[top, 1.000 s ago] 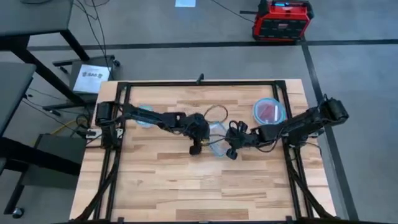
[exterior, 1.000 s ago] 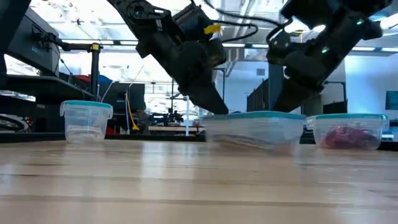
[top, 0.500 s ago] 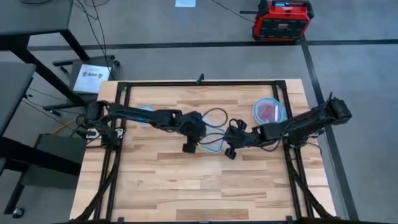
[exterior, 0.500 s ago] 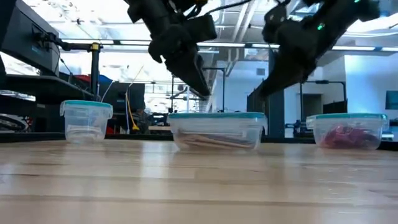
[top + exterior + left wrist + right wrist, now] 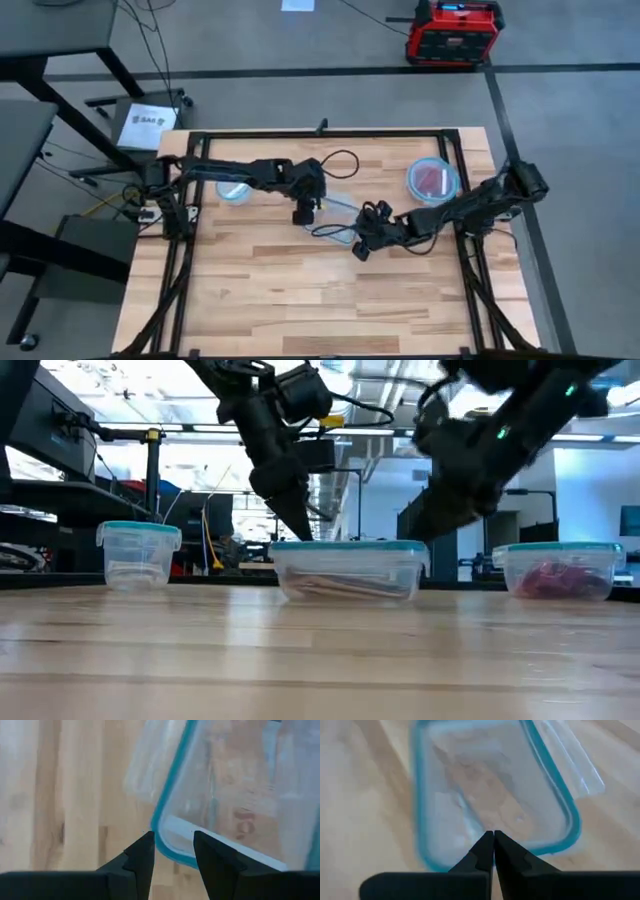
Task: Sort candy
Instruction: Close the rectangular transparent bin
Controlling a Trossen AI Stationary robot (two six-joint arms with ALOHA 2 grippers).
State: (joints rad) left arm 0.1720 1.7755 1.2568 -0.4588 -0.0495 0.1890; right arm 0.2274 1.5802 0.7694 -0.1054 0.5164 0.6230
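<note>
Seen through the clear walls of the middle container [image 5: 348, 568], the candy [image 5: 335, 587] is a tan blur, its wrappers unreadable. The red heap [image 5: 558, 580] in the far container [image 5: 560, 568] cannot be counted. The left wrist view cuts the container's blue rim [image 5: 165, 822] at its edge.

Even, shadowless daylight-like light falls on the wooden counter [image 5: 300, 280] from above, while the table-level view looks into bright ceiling lights and windows that turn both arms into dark silhouettes. Both wrist views are soft with blur (the right one most), smearing a clear blue-rimmed container [image 5: 490, 795] and washing the wood pale. In the low view the near counter surface is out of focus and shows a faint sheen.
</note>
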